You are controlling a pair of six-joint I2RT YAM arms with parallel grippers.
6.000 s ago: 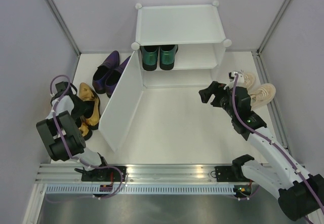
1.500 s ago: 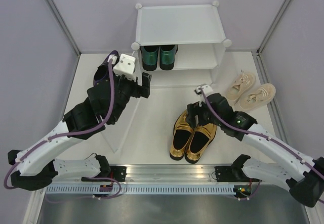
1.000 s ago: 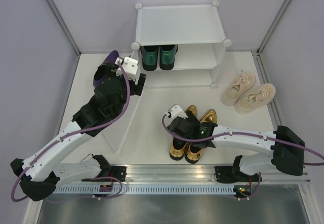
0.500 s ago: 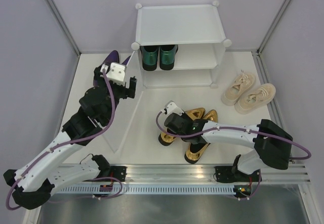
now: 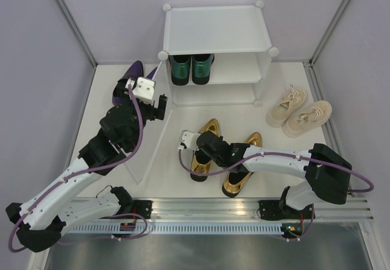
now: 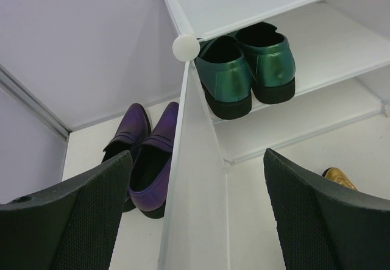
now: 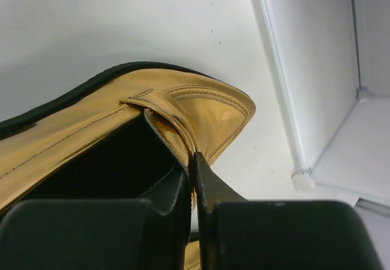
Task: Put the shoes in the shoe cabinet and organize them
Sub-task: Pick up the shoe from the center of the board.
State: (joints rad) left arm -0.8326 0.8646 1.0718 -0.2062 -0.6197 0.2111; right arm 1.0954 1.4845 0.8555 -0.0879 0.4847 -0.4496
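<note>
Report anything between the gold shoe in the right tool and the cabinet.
Nothing visible: bare floor lies between the gold shoe and the cabinet. The door stands open to the left, and the green loafers fill only the shelf's left half.

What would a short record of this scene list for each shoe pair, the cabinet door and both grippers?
green loafers: on the cabinet's upper shelf
door: swung open
purple shoes: on the table, left of the door
sneakers: on the table, right of the cabinet
gold loafer: in front of the cabinet, gripped
other gold loafer: beside it, free
left gripper: open, facing the door's edge
right gripper: shut on the gold loafer's vamp edge
</note>
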